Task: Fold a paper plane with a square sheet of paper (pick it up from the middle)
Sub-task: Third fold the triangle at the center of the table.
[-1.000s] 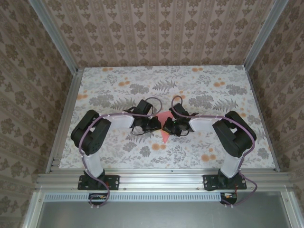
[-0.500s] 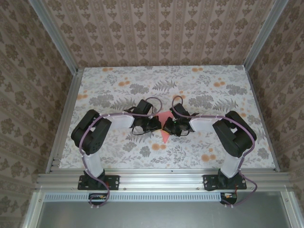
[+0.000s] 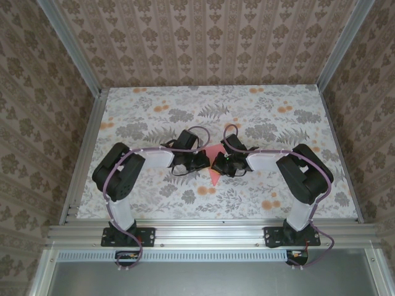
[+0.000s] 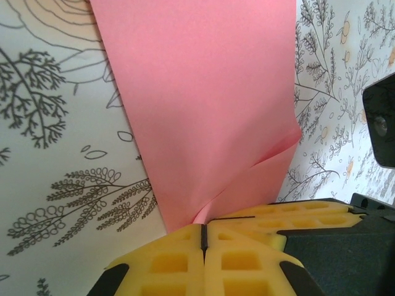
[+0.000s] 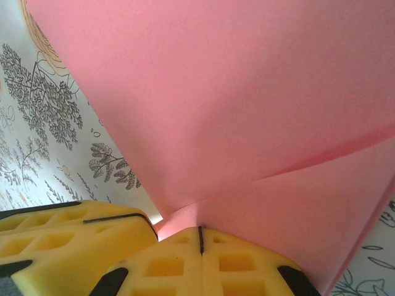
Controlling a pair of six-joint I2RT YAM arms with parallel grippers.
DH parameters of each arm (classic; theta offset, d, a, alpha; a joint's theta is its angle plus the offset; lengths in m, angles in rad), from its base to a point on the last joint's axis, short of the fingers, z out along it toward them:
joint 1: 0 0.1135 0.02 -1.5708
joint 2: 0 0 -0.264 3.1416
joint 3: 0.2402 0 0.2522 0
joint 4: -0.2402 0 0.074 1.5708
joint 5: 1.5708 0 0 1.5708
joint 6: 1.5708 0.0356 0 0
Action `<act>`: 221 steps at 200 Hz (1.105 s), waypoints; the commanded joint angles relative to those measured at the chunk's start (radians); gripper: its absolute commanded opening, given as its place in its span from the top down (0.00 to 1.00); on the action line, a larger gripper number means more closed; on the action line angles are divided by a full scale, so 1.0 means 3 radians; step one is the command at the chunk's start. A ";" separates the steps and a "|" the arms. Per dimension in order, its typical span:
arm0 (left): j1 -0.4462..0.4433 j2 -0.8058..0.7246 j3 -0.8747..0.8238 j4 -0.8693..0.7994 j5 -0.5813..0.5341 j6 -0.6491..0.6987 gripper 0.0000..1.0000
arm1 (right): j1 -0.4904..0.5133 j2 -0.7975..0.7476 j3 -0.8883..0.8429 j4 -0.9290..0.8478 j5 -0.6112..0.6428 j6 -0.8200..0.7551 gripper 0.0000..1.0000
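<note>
Found left end effector and right end effector nose to nose over mid tabletop. Confirmed on left wrist view: yellow pads pressed together, pinching the plane at a creased edge. Confirmed likewise for right end effector: pads closed on the pink paper, fold line running off rightward. Noted plane between and beneath both, tip toward near edge. Cannot tell whether touching tabletop or lifted.
</note>
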 commanded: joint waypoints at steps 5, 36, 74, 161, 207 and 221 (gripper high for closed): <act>-0.0076 0.0024 0.0080 -0.0114 -0.0047 0.0005 0.95 | -0.0044 0.0163 -0.0134 -0.0255 0.0180 0.0050 1.00; -0.0077 0.0099 0.0098 -0.0240 -0.0095 0.0043 0.95 | -0.0040 0.0140 -0.0146 -0.0232 0.0175 0.0059 1.00; -0.0072 0.0158 0.0112 -0.0317 -0.0126 0.0079 0.95 | -0.0056 0.0067 -0.0178 -0.0126 0.0112 0.0031 1.00; -0.0075 0.0237 0.0220 -0.0618 -0.0291 0.0172 0.96 | -0.0071 -0.0262 -0.0265 0.0112 -0.0227 -0.0188 1.00; -0.0082 0.0251 0.0223 -0.0610 -0.0292 0.0168 0.96 | -0.0041 -0.0526 -0.0421 -0.0054 -0.0354 -0.0278 0.95; -0.0079 0.0258 0.0221 -0.0604 -0.0291 0.0165 0.96 | -0.0021 -0.0549 -0.0481 -0.0068 -0.0371 -0.0257 0.94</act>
